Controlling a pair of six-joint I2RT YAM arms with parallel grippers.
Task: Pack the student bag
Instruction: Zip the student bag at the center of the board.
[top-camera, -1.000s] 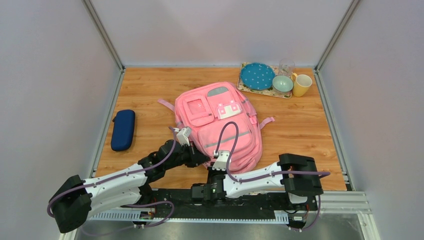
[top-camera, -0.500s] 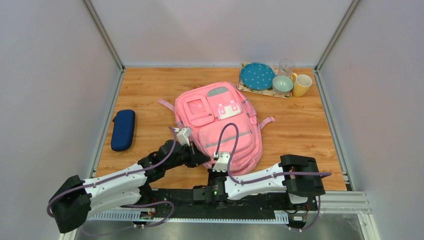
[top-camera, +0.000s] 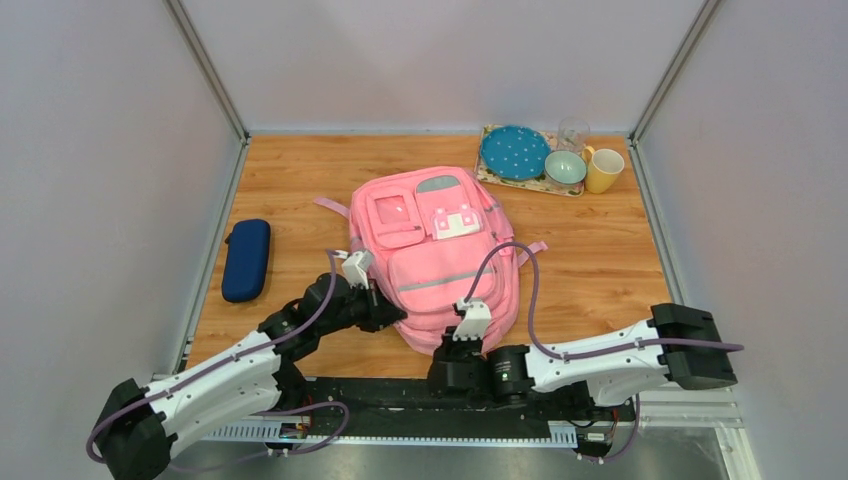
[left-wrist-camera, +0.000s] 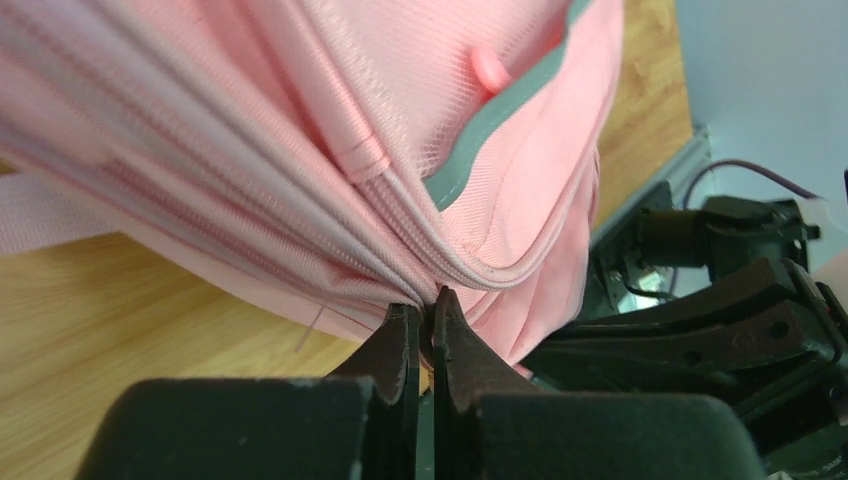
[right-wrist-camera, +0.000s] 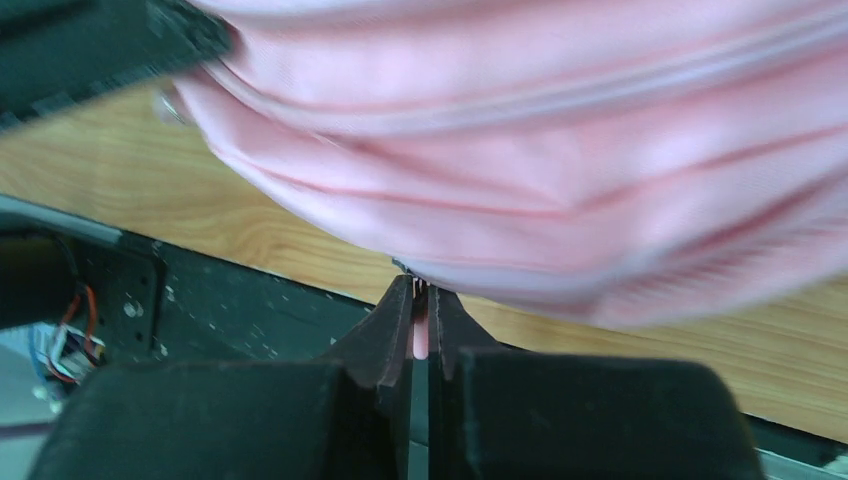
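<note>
The pink student bag (top-camera: 440, 250) lies flat on the wooden table, front pockets and grey strip facing up. My left gripper (top-camera: 392, 318) is at the bag's near left edge, shut on a fold of its pink fabric by the zip seam (left-wrist-camera: 425, 305). My right gripper (top-camera: 462, 345) is at the bag's near bottom edge, shut on a small pink zip pull (right-wrist-camera: 420, 335) that hangs from the bag (right-wrist-camera: 560, 150). The bag fills much of the left wrist view (left-wrist-camera: 330, 140). A navy zip case (top-camera: 246, 259) lies at the far left.
A tray at the back right holds a blue dotted plate (top-camera: 514, 152), a pale green bowl (top-camera: 565, 167) and a clear glass (top-camera: 573, 133); a yellow mug (top-camera: 604, 170) stands beside it. Metal rails (top-camera: 210, 250) border the table on both sides.
The right arm has swung out to the right and its gripper has turned at the bag's near edge. The bag has shifted and straightened. The left gripper has moved slightly left.
</note>
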